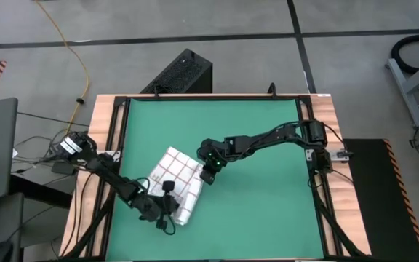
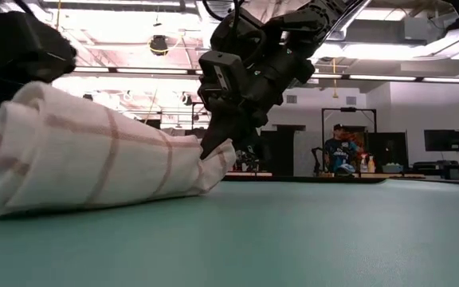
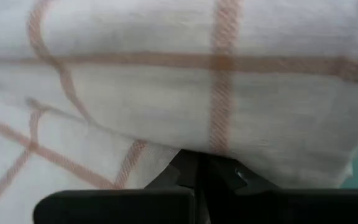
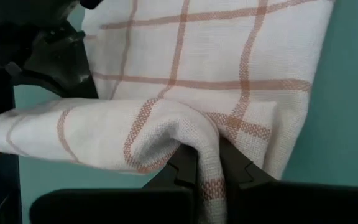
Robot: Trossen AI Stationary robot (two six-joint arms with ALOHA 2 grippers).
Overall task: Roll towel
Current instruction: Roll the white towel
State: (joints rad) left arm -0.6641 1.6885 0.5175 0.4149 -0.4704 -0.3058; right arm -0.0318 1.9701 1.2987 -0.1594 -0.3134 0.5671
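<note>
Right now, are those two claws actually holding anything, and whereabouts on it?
Yes: both hold the towel. The right gripper pinches a raised fold at one end of the roll; the left gripper is shut on cloth at the other end.

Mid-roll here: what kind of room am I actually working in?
Probably a robotics lab or workshop. The green mat sits on a framed wooden table over bare concrete floor, and a person sits at equipment-laden benches behind.
</note>
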